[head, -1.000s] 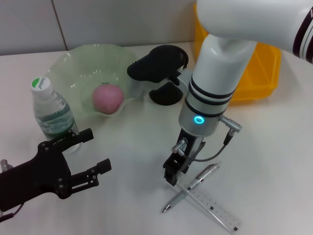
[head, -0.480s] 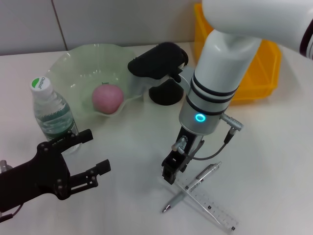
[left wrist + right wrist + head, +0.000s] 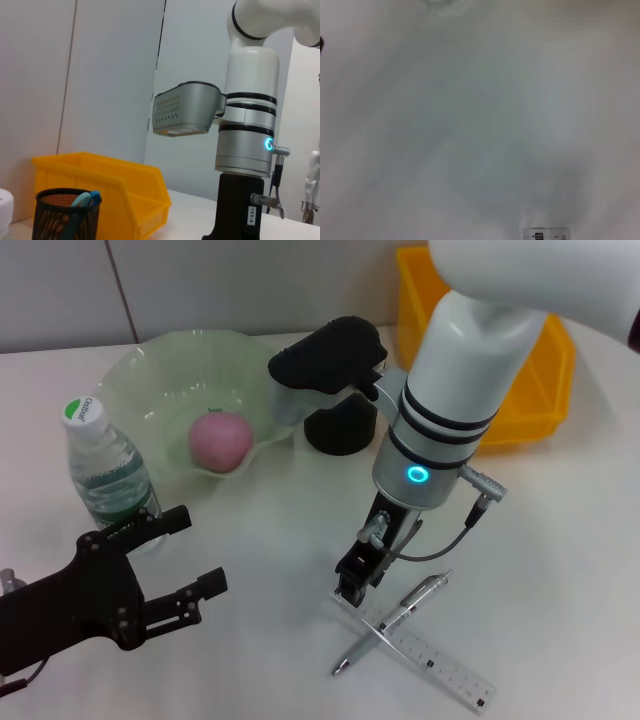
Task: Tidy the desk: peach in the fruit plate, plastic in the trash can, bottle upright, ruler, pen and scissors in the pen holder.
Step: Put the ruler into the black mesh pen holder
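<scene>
My right gripper [image 3: 351, 587] stands straight down on the desk [image 3: 560, 570], shut on the far end of the clear ruler [image 3: 430, 658], which runs off to the right. The silver pen [image 3: 392, 622] lies across the ruler. Its printed end, the ruler [image 3: 545, 234], shows in the right wrist view. The pink peach [image 3: 220, 438] sits in the green fruit plate [image 3: 150, 370]. At the left the bottle [image 3: 104, 468] stands upright. Blue scissors [image 3: 82, 201] stick out of the black mesh pen holder [image 3: 64, 214]. My left gripper [image 3: 200, 548] hangs open at the lower left.
The yellow trash can [image 3: 535, 390] stands at the back right, behind the right arm; it also shows as the trash can [image 3: 117, 192] beside the pen holder. The pen holder [image 3: 338, 430] is partly covered by the right wrist camera housing [image 3: 325, 358].
The right gripper has risen slightly, and the ruler has moved with it. The left arm has not moved.
</scene>
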`<state>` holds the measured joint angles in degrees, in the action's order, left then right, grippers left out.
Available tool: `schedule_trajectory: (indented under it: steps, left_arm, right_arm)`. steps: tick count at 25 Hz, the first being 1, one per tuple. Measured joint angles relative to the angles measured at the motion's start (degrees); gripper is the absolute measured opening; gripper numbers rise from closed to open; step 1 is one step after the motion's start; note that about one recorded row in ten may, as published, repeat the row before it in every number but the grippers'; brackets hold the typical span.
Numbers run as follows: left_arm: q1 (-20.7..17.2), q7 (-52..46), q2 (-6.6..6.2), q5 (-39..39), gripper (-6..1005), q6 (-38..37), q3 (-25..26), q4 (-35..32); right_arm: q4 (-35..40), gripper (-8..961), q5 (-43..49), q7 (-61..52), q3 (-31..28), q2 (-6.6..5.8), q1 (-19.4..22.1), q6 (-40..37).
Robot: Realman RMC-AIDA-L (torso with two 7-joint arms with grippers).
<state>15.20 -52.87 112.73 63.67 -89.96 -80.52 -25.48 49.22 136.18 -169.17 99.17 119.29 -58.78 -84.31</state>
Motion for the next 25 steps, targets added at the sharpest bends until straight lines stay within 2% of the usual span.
schedule_trajectory:
  steps: [5,15,23,25]
  left_arm:
    - [0.0,0.0,0.12,0.1,842,0.0,-0.1,0.0]
    - [0.0,0.0,0.23,0.1,842,-0.4,0.0,0.0]
    - [0.0,-0.6,0.27,0.0,842,-0.4,0.0,-0.1]
    - [0.0,-0.6,0.26,0.0,842,-0.4,0.0,-0.2]
  right_arm:
    - [0.6,293,0.1,0.3,-0.3,-0.05,0.5,-0.5]
    - [4.8,303,3.8,0.0,0.0,0.11,1.6,-2.7]
    - [8.5,487,3.9,-0.2,0.7,0.49,2.2,-4.6]
    - [8.1,516,3.9,-0.4,2.6,0.58,1.6,-4.5]
